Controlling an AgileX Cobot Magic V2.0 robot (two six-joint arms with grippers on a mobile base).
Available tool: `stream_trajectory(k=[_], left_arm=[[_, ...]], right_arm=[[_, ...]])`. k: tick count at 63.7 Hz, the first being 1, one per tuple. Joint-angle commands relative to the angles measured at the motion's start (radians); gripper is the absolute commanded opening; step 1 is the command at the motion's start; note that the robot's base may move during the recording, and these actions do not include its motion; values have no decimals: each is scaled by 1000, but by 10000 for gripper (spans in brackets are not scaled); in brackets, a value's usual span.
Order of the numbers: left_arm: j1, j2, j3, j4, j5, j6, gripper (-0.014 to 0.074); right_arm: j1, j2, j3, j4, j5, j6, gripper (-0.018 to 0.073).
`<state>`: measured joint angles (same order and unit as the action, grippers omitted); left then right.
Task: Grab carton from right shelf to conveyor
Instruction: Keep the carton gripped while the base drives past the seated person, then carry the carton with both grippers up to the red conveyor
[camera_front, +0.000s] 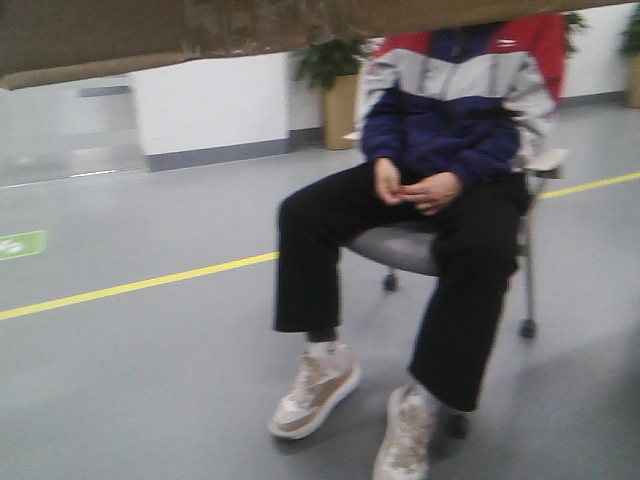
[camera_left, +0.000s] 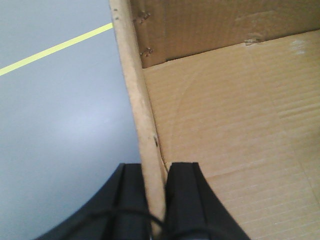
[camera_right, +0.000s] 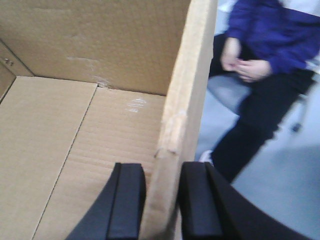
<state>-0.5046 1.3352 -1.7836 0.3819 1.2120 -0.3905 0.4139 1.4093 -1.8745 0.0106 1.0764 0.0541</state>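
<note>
Grey floor (camera_left: 60, 125) with a yellow line (camera_left: 55, 47) lies under the open carton (camera_left: 225, 125), held aloft before a seated person (camera_front: 450, 130). Left gripper (camera_left: 156, 172) and right gripper (camera_right: 162, 172) each clamp an opposite wall, presumably sharing its weight.

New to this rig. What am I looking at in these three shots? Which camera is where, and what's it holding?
It is a two-armed robot on a mobile base. The front view looks ahead from the robot. A person sits on a chair on a grey floor with a yellow line. The brown strip along the top is the carton. The other two cameras sit on the wrists and look along each hand. The left hand pinches one side wall of the open carton. The right hand pinches the opposite wall. So the carton is held up between both arms, with nothing visible inside. No shelf or conveyor shows.
</note>
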Motion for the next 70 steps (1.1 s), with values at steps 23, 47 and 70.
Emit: stream_trajectory(k=[23, 47, 70], left_arm=[[-8, -10, -3, -1, -6, 13, -16], [-8, -10, -3, 9, -6, 13, -16], [-8, -10, -3, 9, -6, 13, -16]], right_arm=[[-1, -13, -7, -25, -76, 5, -70], [-1, -13, -7, -25, -76, 5, -70], [-1, -13, -7, -25, -76, 5, -70]])
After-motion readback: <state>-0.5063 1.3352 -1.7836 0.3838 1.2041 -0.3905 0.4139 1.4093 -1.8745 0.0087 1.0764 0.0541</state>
